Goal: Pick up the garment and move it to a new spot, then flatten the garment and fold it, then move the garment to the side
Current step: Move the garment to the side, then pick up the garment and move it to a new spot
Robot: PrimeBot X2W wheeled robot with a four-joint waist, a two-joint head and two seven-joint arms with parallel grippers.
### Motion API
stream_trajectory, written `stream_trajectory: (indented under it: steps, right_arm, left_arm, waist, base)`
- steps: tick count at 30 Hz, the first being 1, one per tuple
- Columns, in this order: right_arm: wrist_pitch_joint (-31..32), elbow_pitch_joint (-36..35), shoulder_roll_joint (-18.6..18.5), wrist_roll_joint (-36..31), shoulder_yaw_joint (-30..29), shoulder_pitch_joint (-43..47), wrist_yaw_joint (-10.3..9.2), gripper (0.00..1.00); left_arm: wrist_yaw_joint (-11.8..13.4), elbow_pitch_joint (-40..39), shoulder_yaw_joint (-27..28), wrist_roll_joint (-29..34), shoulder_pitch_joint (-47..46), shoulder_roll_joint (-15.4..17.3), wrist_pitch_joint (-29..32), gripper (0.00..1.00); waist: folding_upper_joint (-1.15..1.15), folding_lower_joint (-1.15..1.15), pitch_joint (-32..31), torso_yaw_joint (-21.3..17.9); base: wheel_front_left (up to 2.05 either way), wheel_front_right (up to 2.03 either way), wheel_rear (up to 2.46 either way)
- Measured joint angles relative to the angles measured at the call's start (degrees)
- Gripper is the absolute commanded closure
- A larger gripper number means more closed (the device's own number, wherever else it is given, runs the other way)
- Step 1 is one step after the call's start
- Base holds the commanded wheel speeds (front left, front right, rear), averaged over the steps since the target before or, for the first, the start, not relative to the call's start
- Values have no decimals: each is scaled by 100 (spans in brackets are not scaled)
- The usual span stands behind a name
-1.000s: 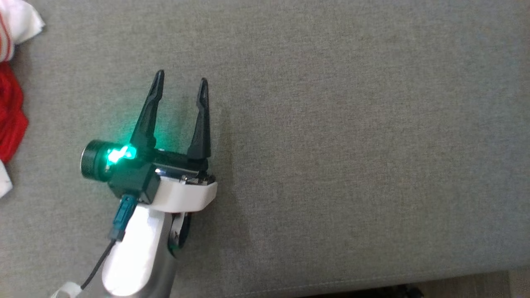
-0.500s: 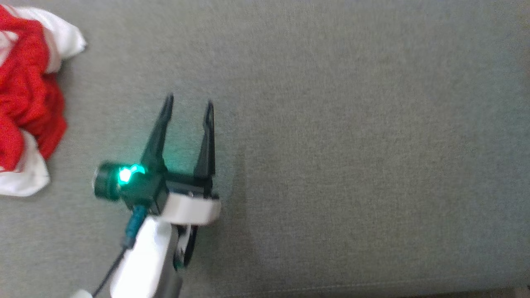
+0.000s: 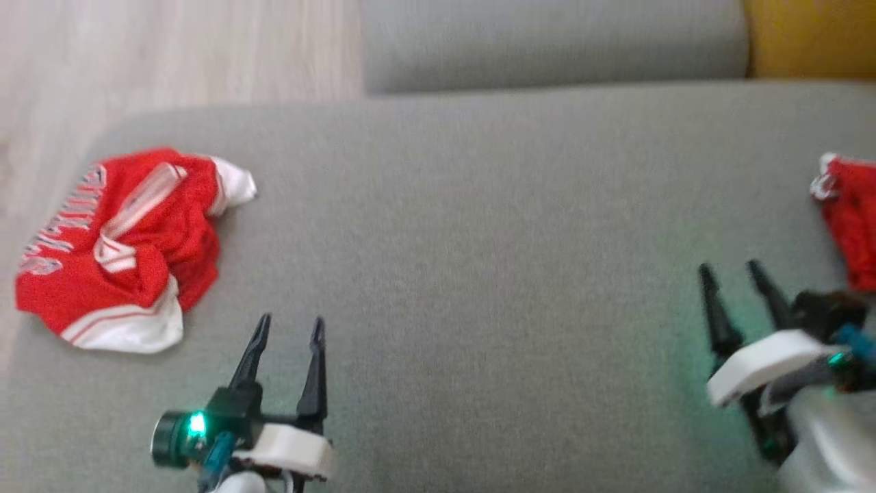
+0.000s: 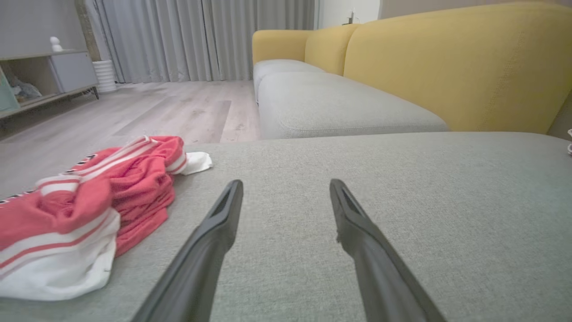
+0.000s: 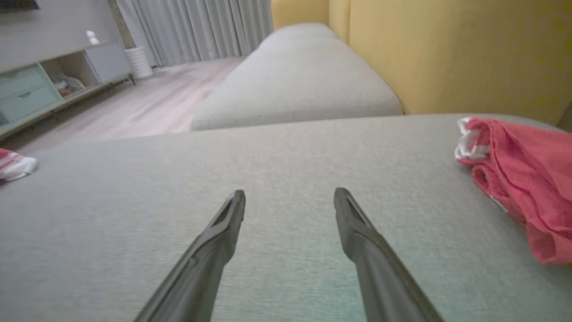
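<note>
Grey sofa seat [image 4: 402, 201], yellow backrest [image 4: 447, 67], grey curtains [image 4: 201, 36], pale wood floor [image 4: 170, 107].

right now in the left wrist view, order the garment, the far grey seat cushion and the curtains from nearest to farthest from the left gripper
From the left gripper:
1. garment, crumpled on the seat to its left
2. far grey seat cushion, ahead beyond this seat's edge
3. curtains, at the room's back, upper left
</note>
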Motion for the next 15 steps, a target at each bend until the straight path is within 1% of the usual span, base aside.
stream_trajectory:
  steps: [6, 9, 15]
  right_arm:
    - [-1, -1021, 768, -650, -299, 1151, 0, 0]
    - [-1, -1347, 943, -846, -491, 1620, 0, 0]
    - [-1, -1706, 1032, -1134, -692, 2115, -1, 0]
  left_arm:
    - [49, 41, 250, 21, 304, 2, 0, 0]
    - [49, 38, 308, 25, 570, -2, 0, 0]
    - [47, -80, 435, 133, 916, -2, 0, 0]
  waist:
    - [0, 0, -668, 14]
    - [0, 0, -907, -2]
    - [0, 0, -1141, 7]
  base:
    - [0, 0, 0]
    - [0, 0, 0]
    - [0, 0, 0]
